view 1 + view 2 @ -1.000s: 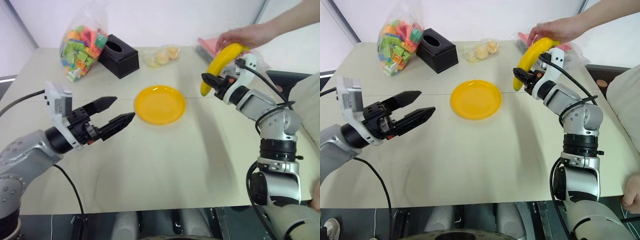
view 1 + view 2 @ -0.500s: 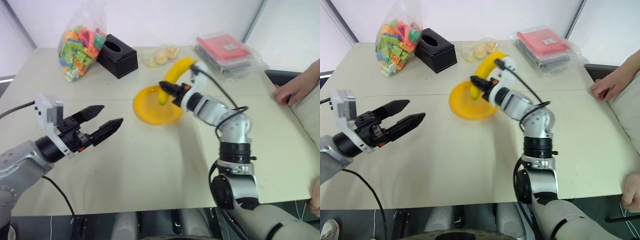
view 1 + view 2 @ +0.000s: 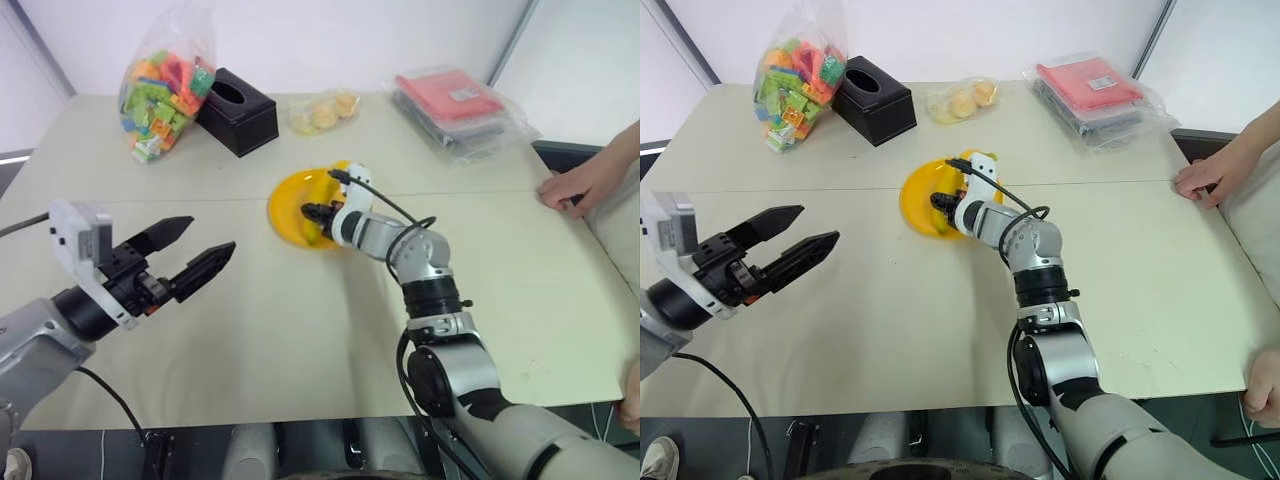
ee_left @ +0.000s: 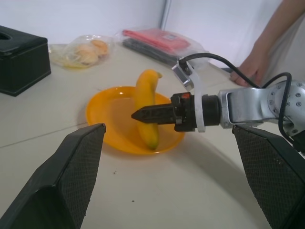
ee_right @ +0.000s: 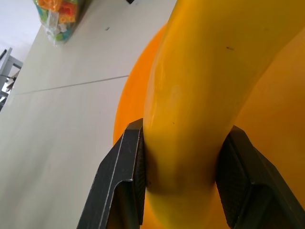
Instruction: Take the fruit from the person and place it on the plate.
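Banana (image 4: 145, 107) clamped in right tool (image 4: 143, 114), lower end down on yellow-orange plate (image 4: 107, 117).
Held near upright over plate at mid surface (image 3: 300, 340); left tool (image 3: 190, 258) spread wide, well apart; person's hand (image 3: 575, 187) resting at surface edge.

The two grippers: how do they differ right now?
The right gripper has its fingers shut on the banana, over the orange plate. The left gripper holds nothing, and its fingers are spread open above bare table, well short of the plate. Both have two black fingers.
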Robot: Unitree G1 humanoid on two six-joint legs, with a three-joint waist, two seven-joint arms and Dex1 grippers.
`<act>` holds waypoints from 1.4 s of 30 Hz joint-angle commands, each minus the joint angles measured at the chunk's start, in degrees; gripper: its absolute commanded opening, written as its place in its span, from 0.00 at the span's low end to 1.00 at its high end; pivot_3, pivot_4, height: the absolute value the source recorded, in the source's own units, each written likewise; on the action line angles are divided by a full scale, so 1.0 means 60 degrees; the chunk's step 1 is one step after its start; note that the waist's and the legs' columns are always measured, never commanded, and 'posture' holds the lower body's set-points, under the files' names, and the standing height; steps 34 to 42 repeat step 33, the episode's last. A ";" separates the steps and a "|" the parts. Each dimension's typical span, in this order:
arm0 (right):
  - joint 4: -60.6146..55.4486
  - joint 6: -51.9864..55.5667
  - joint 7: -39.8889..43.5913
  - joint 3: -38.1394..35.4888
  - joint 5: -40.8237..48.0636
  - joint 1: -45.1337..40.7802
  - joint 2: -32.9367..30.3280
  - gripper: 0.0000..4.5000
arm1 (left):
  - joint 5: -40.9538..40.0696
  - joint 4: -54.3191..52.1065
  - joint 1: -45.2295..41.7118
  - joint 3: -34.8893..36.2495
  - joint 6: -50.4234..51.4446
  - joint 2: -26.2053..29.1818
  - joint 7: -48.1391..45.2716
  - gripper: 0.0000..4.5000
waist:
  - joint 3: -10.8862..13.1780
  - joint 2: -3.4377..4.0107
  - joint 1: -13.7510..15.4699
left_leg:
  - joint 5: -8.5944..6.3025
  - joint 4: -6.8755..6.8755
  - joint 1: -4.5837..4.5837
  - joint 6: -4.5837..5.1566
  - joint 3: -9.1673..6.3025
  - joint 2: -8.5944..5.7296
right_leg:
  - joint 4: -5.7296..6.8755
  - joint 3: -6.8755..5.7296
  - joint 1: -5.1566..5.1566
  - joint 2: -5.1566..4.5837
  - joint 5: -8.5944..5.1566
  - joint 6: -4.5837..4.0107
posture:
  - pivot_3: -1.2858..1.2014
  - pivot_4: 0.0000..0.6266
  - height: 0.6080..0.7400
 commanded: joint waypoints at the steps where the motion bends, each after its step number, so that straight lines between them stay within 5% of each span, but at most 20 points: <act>1: -0.0095 -0.0110 0.0102 -0.0121 -0.0154 -0.0198 0.0023 0.54 | -0.0105 -0.0326 -0.0021 0.0145 -0.0274 0.0054 0.0060 1.00 | 0.0000 0.0000 0.0004 | 0.0000 0.0000 0.0000 0.0000 0.0001 0.0000 | 0.0000 0.0000 0.0000 0.0000 0.0000 0.0000 | 0.52 0.24 1.00; 5: -0.0273 0.0098 0.0242 -0.0202 -0.0152 -0.0205 0.0011 0.95 | -0.0053 -0.0187 -0.0210 -0.0020 -0.0312 0.0097 0.0048 1.00 | 0.0000 0.0000 0.0004 | 0.0000 -0.0001 0.0000 0.0000 0.0002 0.0000 | -0.0001 0.0001 0.0000 -0.0001 0.0000 0.0000 | 0.52 0.24 1.00; 6: -0.0330 0.0156 0.0277 -0.0240 -0.0118 -0.0209 0.0018 0.98 | -0.0048 -0.0180 -0.0218 -0.0036 -0.0317 0.0096 0.0046 1.00 | 0.0000 0.0000 0.0003 | 0.0000 -0.0001 0.0000 0.0000 0.0001 0.0000 | -0.0001 0.0000 0.0000 -0.0001 0.0000 0.0000 | 0.52 0.24 1.00; 12: -0.2220 0.1108 0.1974 -0.0219 0.0659 -0.0094 -0.1236 0.98 | -0.0054 -0.0121 -0.0259 -0.0027 -0.0297 0.0156 -0.0082 1.00 | 0.0008 0.0012 0.0080 | 0.0000 -0.0003 -0.0008 0.0000 0.0000 -0.0001 | -0.0008 -0.0004 -0.0003 -0.0003 0.0000 0.0000 | 0.52 0.24 1.00; 17: -0.5720 0.0238 0.6440 -0.0080 0.1084 0.1723 -0.5470 0.98 | 0.0077 0.0154 -0.0178 0.0188 -0.0242 0.0374 -0.0457 1.00 | 0.0009 0.0013 0.0225 | -0.0003 -0.0005 -0.0026 0.0004 -0.0004 -0.0007 | -0.0046 -0.0018 0.0003 -0.0013 -0.0001 0.0001 | 0.52 0.24 1.00; 24: -0.6470 -0.0145 0.8823 -0.0998 0.1679 0.3882 -0.8059 0.98 | 0.0272 0.0358 -0.0239 0.0145 -0.0268 0.0439 -0.0739 1.00 | 0.0011 0.0009 -0.0024 | -0.0011 -0.0026 0.0019 0.0016 0.0006 0.0006 | -0.0034 0.0019 0.0005 0.0024 -0.0006 -0.0006 | 0.52 0.24 1.00; 42: -0.6942 -0.0408 0.9016 -0.0997 0.1904 0.4339 -0.8185 0.98 | 0.0488 0.0467 -0.0479 -0.0047 -0.0239 0.0496 -0.0904 1.00 | 0.0013 0.0007 0.0059 | -0.0010 -0.0001 0.0012 0.0016 0.0010 -0.0001 | -0.0029 0.0022 0.0007 0.0011 -0.0020 -0.0031 | 0.52 0.24 1.00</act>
